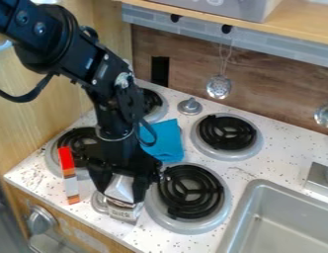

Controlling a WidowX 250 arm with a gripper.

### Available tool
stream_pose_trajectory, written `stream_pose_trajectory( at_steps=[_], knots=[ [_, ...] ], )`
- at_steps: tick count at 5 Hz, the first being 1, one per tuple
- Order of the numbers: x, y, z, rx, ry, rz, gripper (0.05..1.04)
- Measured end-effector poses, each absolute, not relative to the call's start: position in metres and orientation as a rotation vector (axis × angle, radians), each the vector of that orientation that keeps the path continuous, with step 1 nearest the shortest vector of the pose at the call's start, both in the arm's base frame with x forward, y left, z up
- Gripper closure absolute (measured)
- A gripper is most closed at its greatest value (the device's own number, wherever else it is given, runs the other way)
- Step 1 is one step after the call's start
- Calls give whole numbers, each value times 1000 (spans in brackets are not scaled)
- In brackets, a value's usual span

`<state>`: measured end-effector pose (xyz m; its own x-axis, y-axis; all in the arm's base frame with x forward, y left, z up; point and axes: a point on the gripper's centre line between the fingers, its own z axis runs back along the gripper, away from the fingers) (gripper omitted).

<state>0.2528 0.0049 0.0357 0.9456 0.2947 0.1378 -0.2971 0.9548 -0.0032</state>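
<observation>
Black arm [94,64]; gripper [122,193] part-open, clasping silvery object [124,209] between 2 sides.

A toy kitchen was shown. Black coil burners [226,132] were set in a speckled white stovetop [285,133], and a metal sink [275,222] was fitted at the lower right of the frame. A slotted metal spoon [219,87] was hung beneath a wooden shelf [302,32] near the top.

Among black coil burners [191,191], a blue cloth [168,141]; at lower right, a metal sink [285,225]; above, a hanging perforated ladle [219,87].
</observation>
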Motion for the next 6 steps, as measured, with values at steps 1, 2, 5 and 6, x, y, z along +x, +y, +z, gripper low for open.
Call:
stream_pose_trajectory(
  at_steps=[1, 2, 5, 6],
  knots=[
    [251, 4, 36, 11, -125, 315, 255],
    [249, 2, 28, 5, -90, 324, 255],
    [270, 1, 21, -3, -85, 314, 216],
    [275, 1, 22, 0, -97, 315, 110]
  ],
)
